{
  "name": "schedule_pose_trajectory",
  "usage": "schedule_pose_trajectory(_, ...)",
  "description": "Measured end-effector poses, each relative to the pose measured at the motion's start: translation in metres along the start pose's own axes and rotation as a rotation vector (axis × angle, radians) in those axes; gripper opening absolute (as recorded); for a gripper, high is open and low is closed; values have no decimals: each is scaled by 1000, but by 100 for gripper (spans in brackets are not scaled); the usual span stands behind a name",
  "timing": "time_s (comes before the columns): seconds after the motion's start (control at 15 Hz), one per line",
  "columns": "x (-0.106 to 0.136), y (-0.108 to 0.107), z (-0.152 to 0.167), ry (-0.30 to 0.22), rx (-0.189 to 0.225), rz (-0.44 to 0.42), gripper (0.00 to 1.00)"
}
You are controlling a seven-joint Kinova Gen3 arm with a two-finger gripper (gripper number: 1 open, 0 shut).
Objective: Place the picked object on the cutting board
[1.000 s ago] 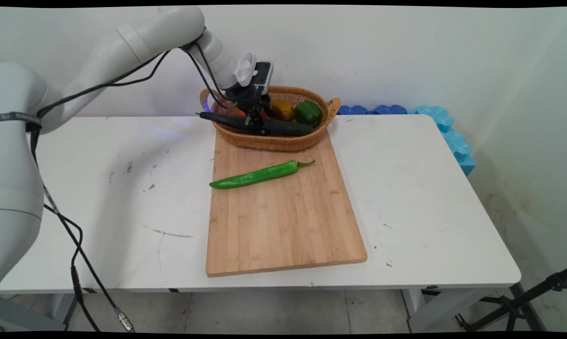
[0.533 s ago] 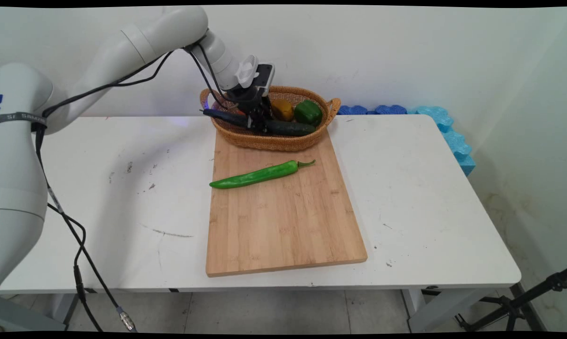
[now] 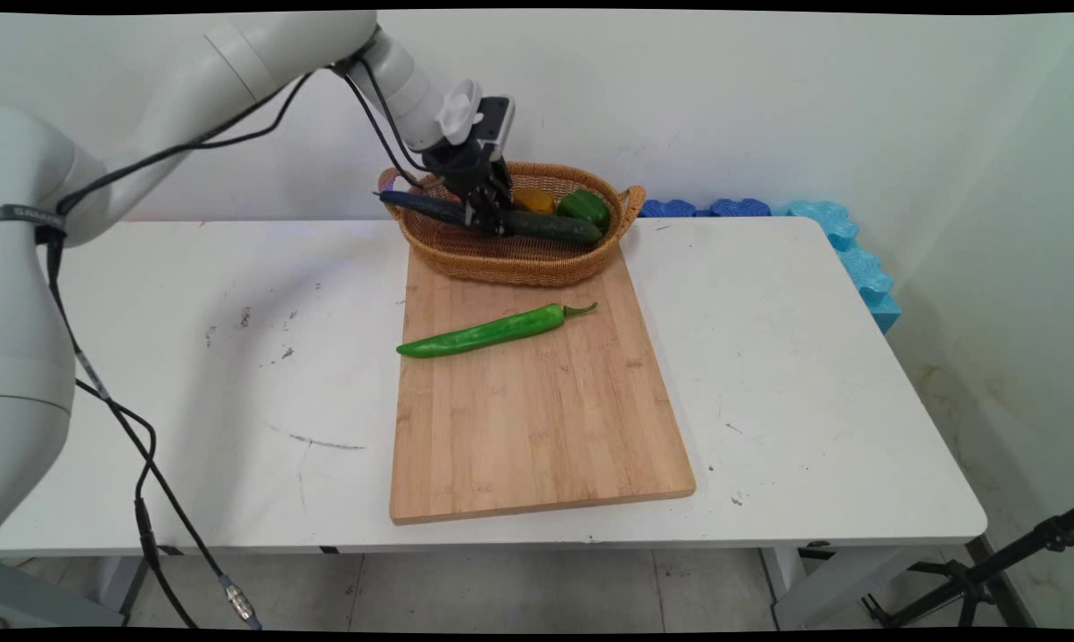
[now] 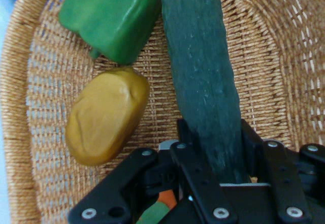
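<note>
My gripper (image 3: pixel 486 217) is shut on a long dark green cucumber (image 3: pixel 546 226) and holds it partly inside the wicker basket (image 3: pixel 519 263) at the back of the table. In the hand view the cucumber (image 4: pixel 203 76) runs up from between my fingers (image 4: pixel 185 132), over the basket's woven floor (image 4: pixel 274 46). In the basket lie a green bell pepper (image 3: pixel 586 206) (image 4: pixel 109 16) and a yellow-brown potato (image 3: pixel 532 200) (image 4: pixel 106 115). An orange and green bit shows beneath my linkage (image 4: pixel 157 209).
A bamboo cutting board (image 3: pixel 537 419) lies in front of the basket with a long green chili pepper (image 3: pixel 492 331) on its far half. Blue foam blocks (image 3: pixel 845 245) line the table's back right edge. Black cables (image 3: pixel 144 464) hang at the left.
My gripper has risen with the cucumber, lifting it a little inside the basket. The chili and board have not moved.
</note>
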Motion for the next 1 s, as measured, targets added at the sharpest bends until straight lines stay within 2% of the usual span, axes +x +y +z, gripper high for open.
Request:
schedule_pose_trajectory(0.6, 16, 26, -73, 72, 40, -104, 0)
schedule_pose_trajectory(1.0, 32, 72, -106, 112, 7, -198, 0)
